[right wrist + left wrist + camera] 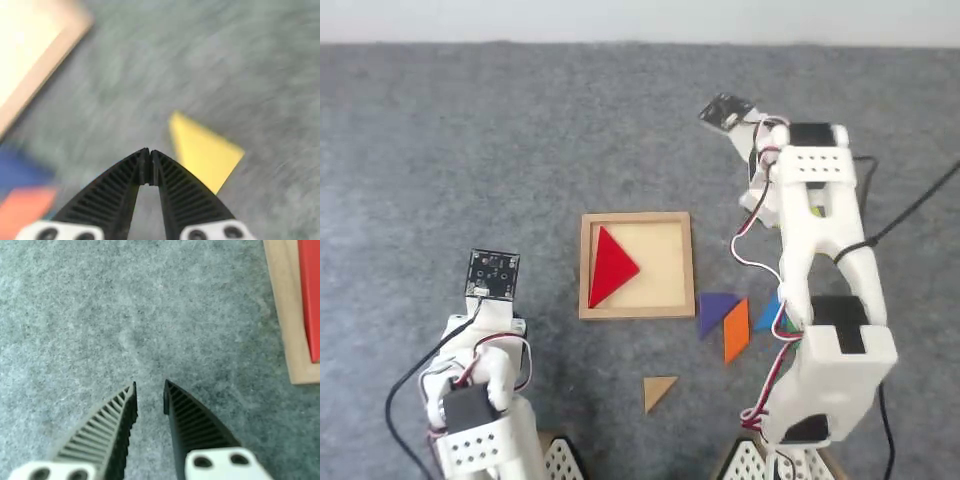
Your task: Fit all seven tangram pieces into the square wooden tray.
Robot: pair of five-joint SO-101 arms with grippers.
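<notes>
**High view.** Square wooden tray, mid-table, holds one red triangle on the side nearer the left arm. Loose just beside the tray are a purple piece, an orange piece and a blue piece. A tan triangle lies apart.

**Left wrist view.** Left gripper is over bare carpet near the tray corner, jaws slightly apart, empty.

**Right wrist view.** Right gripper has its jaws closed tip to tip, holding nothing. A yellow triangle lies flat just beside it.

**Handling advice.** Spread the jaws, centre over the yellow triangle, and pinch squarely across its edges so it cannot pivot.

**Writing.** None legible.
</notes>
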